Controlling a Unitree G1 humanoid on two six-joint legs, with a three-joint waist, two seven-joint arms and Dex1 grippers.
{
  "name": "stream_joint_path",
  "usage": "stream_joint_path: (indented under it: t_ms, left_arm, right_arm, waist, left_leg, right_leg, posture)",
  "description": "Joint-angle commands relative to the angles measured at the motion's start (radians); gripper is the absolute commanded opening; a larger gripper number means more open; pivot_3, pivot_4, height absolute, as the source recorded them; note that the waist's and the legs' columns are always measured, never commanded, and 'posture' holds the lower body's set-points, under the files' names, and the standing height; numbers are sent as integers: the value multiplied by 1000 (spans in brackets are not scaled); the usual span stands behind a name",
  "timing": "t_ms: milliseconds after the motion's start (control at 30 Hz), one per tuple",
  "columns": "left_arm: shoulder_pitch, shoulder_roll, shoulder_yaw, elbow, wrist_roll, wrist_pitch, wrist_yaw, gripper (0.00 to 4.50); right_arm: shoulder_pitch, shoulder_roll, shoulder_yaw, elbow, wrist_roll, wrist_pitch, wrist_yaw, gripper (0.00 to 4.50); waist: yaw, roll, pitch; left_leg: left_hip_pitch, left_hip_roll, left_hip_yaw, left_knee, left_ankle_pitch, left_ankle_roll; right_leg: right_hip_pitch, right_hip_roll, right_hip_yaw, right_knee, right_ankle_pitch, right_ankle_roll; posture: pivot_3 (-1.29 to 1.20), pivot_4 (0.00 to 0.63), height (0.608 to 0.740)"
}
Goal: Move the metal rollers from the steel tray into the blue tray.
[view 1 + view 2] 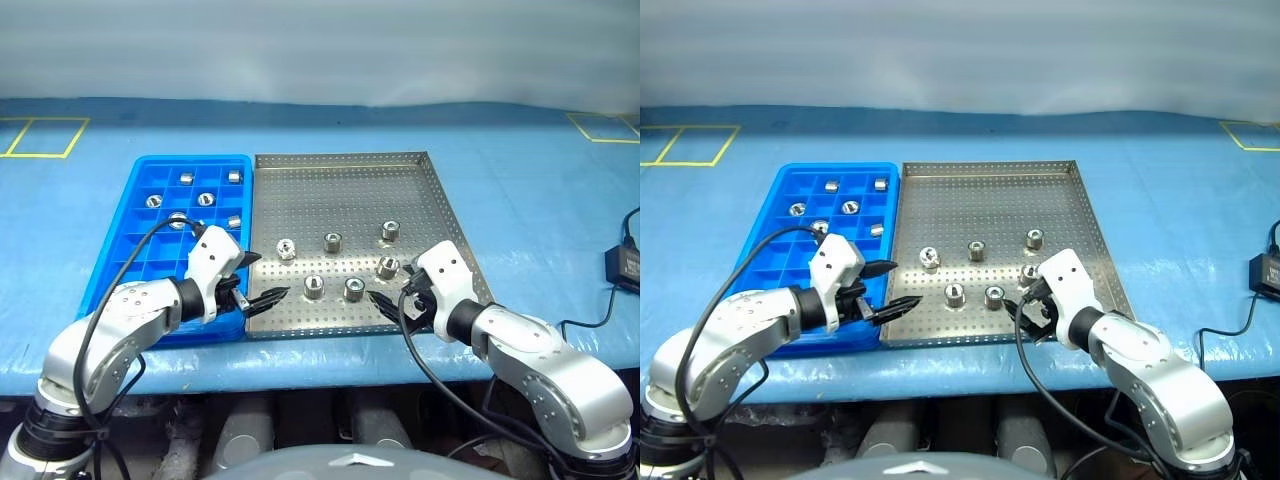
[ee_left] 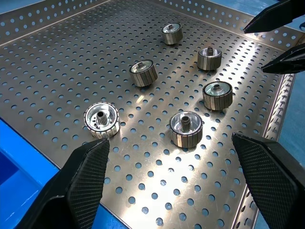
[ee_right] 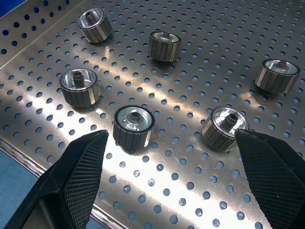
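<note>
Several metal rollers stand scattered on the near half of the steel tray. Several more sit in compartments of the blue tray, which lies against the steel tray's left side. My left gripper hovers open and empty over the steel tray's near left corner, pointing at a roller. My right gripper hovers open and empty over the near right part of the tray. Between its fingers the right wrist view shows two rollers close ahead.
Both trays rest on a blue-covered table with yellow tape marks at the far corners. A black adapter and its cable lie at the right edge. The steel tray's low rim borders the rollers.
</note>
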Motion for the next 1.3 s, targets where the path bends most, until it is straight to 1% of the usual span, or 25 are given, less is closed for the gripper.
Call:
stream_joint_path:
  t_ms: [33,900,1300]
  left_arm:
    - [1,0,15,-25,-3,-3,9,4458]
    - [15,13,32,-42,-17,15,16,4458]
    - [-10,25,23,-30,-18,15,9,4458]
  right_arm:
    - [3,-3,-2,-17,-5,-28,-6,4500]
    - [4,2,16,-10,-9,-35,-9,4500]
    - [9,10,19,-14,-10,-39,-20,4500]
  waist:
    - [0,0,0]
    - [1,0,0]
    - [0,0,0]
  left_leg:
    - [0,0,0,0,0,0]
    - [0,0,0,0,0,0]
    - [0,0,0,0,0,0]
  right_leg:
    - [0,0,0,0,0,0]
    - [0,0,0,0,0,0]
    - [0,0,0,0,0,0]
  posture:
    - [41,150,740]
    - [58,150,740]
    - [43,150,740]
